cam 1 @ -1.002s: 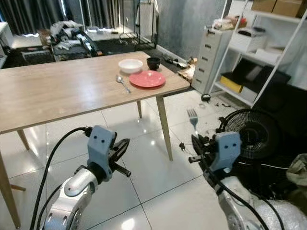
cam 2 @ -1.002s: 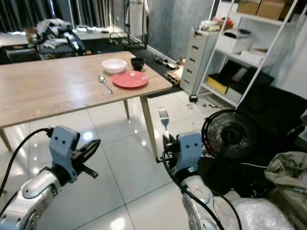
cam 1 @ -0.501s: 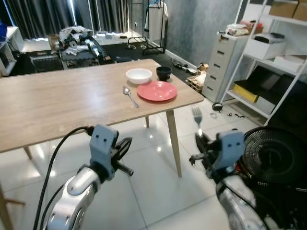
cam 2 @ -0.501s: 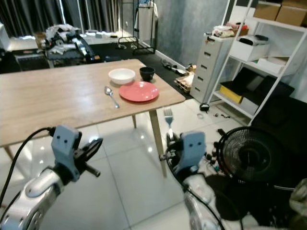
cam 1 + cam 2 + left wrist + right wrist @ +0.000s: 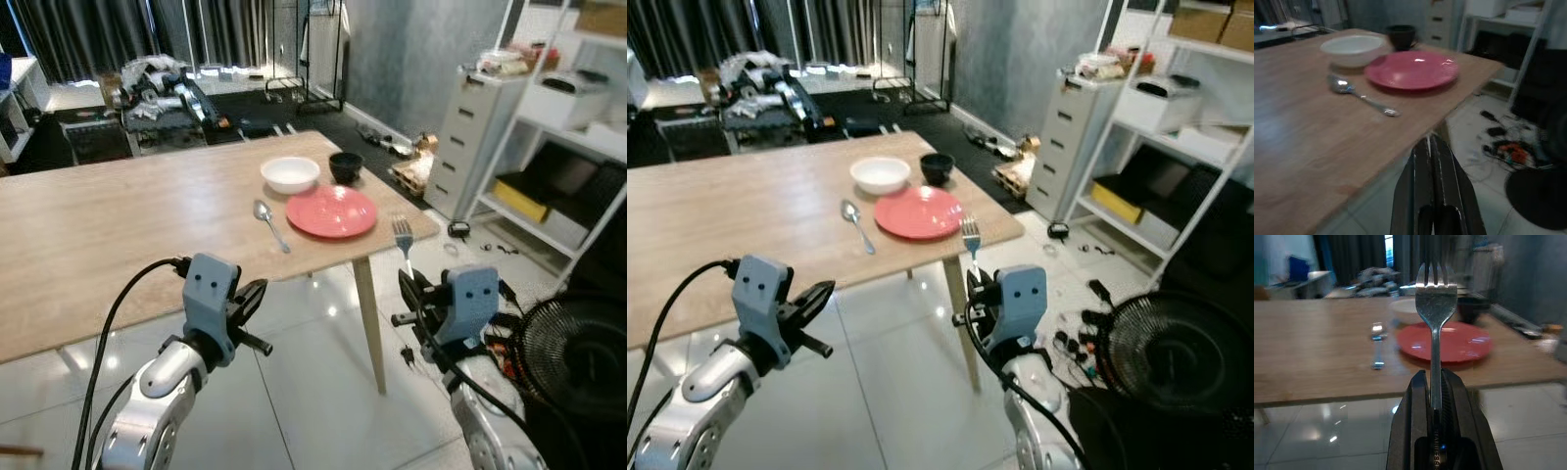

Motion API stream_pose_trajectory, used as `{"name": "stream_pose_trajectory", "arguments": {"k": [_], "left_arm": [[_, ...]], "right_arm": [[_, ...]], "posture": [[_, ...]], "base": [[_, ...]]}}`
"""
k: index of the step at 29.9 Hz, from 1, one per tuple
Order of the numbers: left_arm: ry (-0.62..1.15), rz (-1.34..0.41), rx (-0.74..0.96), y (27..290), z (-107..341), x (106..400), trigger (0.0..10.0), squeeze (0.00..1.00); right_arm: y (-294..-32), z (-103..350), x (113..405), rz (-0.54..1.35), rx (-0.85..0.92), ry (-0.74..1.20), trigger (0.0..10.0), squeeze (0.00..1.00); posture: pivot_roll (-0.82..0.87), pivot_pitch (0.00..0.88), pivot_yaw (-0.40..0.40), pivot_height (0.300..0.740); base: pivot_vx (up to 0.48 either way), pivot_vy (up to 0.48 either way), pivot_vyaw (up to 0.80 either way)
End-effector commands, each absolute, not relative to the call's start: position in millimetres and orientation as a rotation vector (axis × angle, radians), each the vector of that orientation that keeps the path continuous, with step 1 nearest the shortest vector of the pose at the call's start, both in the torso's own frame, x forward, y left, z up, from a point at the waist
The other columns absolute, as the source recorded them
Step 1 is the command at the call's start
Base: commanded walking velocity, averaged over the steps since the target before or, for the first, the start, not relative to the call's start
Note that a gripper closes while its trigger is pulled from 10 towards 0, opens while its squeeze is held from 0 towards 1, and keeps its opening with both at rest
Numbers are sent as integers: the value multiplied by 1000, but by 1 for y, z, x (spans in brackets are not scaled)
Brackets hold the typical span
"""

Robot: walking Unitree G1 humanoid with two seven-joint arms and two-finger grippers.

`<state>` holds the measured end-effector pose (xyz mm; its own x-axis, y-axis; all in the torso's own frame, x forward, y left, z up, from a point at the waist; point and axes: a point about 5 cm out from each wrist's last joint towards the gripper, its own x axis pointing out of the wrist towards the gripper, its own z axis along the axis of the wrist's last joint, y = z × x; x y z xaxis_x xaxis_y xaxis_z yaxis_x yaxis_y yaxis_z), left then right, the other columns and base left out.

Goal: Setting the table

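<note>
Roughly level, a silver metal fork [image 5: 1435,313] is pinched by the right gripper [image 5: 1436,382] fingers before the wooden tabletop [image 5: 118,225]; left gripper [image 5: 1430,152] fingers pressed together.

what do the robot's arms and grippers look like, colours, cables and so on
Both arms are rounded silver metal shells. Each wrist carries a boxy pale blue-grey housing with two small dark dots on its face. The left gripper and the right gripper end in two long, slim black fingers. A thick black cable loops from the left housing back along the arm; thinner black cables run along the right forearm.
</note>
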<state>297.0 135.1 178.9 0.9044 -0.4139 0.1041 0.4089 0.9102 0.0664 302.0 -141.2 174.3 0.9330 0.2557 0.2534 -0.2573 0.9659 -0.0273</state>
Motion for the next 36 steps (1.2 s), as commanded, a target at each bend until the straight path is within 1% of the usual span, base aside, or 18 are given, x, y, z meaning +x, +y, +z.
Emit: {"name": "stream_pose_trajectory", "arguments": {"k": [1, 8, 13, 24, 26, 36], "left_arm": [[-109, -423, 51, 135, 177, 297, 10000, 0], [-110, -421, 50, 134, 177, 297, 10000, 0], [-110, -421, 51, 134, 177, 297, 10000, 0], [-105, -421, 55, 133, 175, 296, 10000, 0], [-98, -423, 59, 133, 173, 295, 10000, 0], [-76, -404, 68, 130, 170, 294, 10000, 0]], "right_arm": [[-143, 172, 301, 257, 4, -251, 10000, 0], [-142, 173, 301, 268, 5, -254, 10000, 0], [-136, 175, 300, 302, -4, -258, 10000, 0], [-136, 174, 300, 300, 2, -253, 10000, 0], [-137, 174, 300, 300, 2, -252, 10000, 0], [-137, 174, 300, 301, 4, -250, 10000, 0]], "posture": [[20, 12, 76, 740], [20, 13, 76, 740], [21, 15, 77, 740], [24, 16, 74, 740], [24, 16, 74, 740], [24, 19, 75, 740]], "base": [[472, 0, 0], [472, 0, 0], [472, 0, 0], [474, 0, 0], [304, 0, 0], [0, 0, 0]]}}
